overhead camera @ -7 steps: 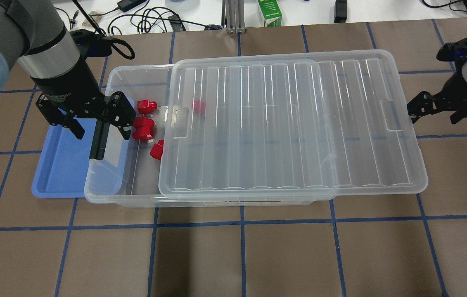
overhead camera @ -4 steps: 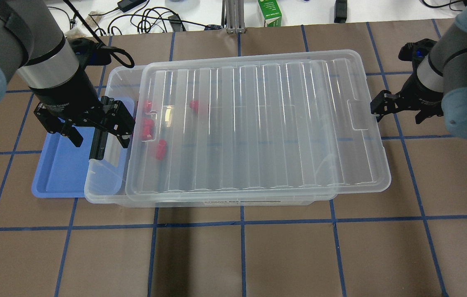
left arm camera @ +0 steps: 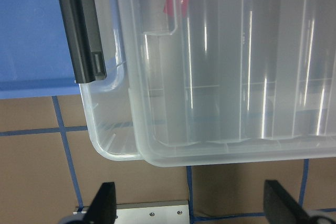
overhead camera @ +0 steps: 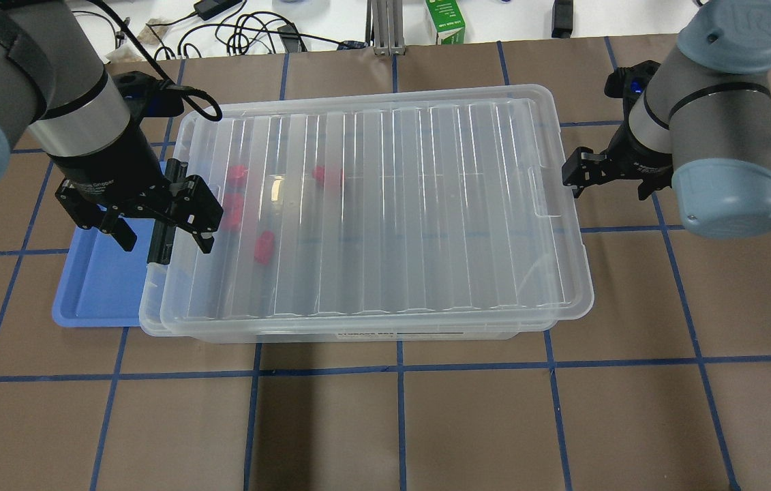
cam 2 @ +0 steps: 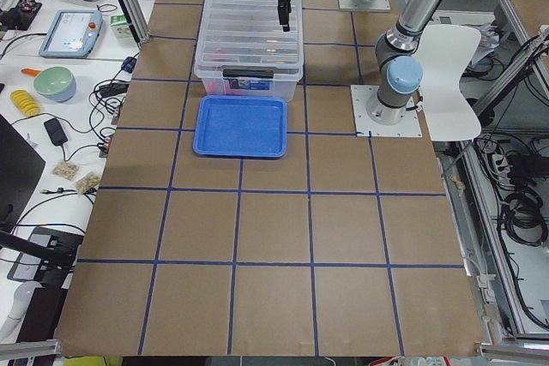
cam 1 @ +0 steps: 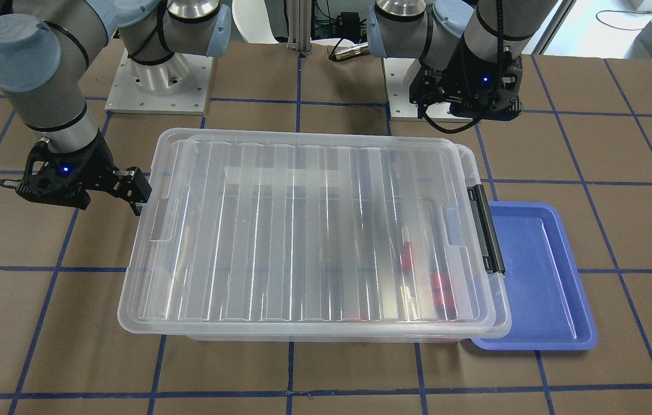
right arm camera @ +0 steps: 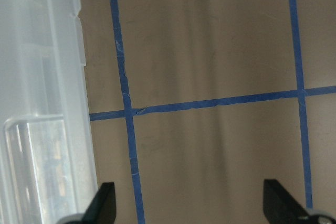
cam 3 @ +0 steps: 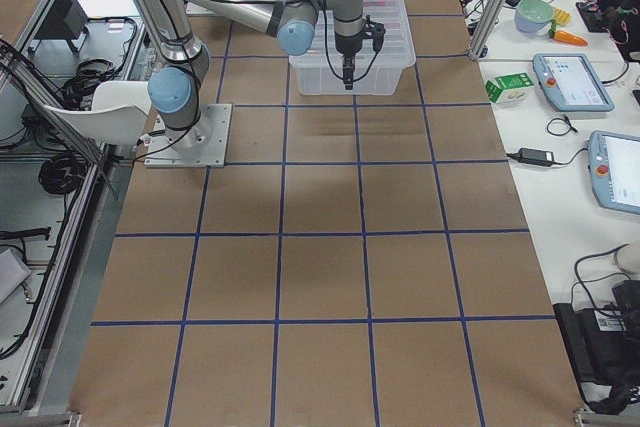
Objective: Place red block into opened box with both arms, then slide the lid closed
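The ribbed translucent lid (overhead camera: 392, 204) lies over nearly the whole clear box (overhead camera: 148, 320); only a strip of the box's left rim by the black latch (overhead camera: 157, 239) shows. Several red blocks (overhead camera: 264, 247) show faintly through the lid near the left end, and another red block (overhead camera: 327, 176) lies further in. My left gripper (overhead camera: 160, 228) hangs open above the latch end with nothing in it, and the left wrist view shows the open left gripper (left arm camera: 191, 205) over the box's corner. My right gripper (overhead camera: 610, 179) is open at the lid's right short end, one finger (cam 1: 132, 187) at its edge.
A shallow blue tray (overhead camera: 95, 286) lies against the box's latch end, partly under my left gripper. Cables and a green carton (overhead camera: 444, 20) sit beyond the table's far edge. Brown mat with blue grid lines (right arm camera: 126, 114) surrounds the box.
The lid has slid left across the box, following my right gripper's leftward move, and now covers the red blocks. My left gripper has stayed by the latch end.
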Tool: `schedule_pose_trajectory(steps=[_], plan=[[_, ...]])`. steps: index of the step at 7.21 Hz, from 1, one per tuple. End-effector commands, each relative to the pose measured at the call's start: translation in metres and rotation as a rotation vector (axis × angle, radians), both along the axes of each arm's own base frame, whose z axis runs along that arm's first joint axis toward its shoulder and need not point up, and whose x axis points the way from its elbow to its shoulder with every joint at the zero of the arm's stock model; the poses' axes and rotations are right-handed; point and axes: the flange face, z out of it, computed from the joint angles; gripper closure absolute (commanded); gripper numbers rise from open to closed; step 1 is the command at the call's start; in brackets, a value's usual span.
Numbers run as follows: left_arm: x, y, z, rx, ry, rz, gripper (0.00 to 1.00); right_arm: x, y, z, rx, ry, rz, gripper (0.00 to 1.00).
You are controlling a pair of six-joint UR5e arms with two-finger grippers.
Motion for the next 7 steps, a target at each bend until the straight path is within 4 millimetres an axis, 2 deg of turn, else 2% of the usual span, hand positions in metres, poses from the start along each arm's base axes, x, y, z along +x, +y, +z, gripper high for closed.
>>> schedule_pose_trajectory(steps=[1,2,3,4,6,7], plan=[[0.0,0.0,0.0,0.0,0.0,-0.001,0.0,0.002,-0.001,0.002,-0.005,0.003,0.013,0.0],[0.0,0.001,0.001,-0.002,0.0,-0.001,0.0,0.001,-0.005,0.012,-0.026,0.005,0.018,0.0],[0.0,0.001,0.001,-0.003,0.0,-0.001,0.0,0.001,-0.009,0.034,-0.045,0.01,0.016,0.0],[0.0,0.002,0.002,-0.006,0.001,0.001,0.0,0.001,-0.003,0.061,-0.028,0.006,0.015,0.0],[0.0,0.001,0.003,-0.014,0.003,0.0,0.0,0.012,0.027,0.13,0.018,-0.05,0.009,0.0],[0.0,0.001,0.004,-0.017,0.003,0.0,0.0,0.028,0.04,0.158,0.027,-0.053,0.001,0.0]])
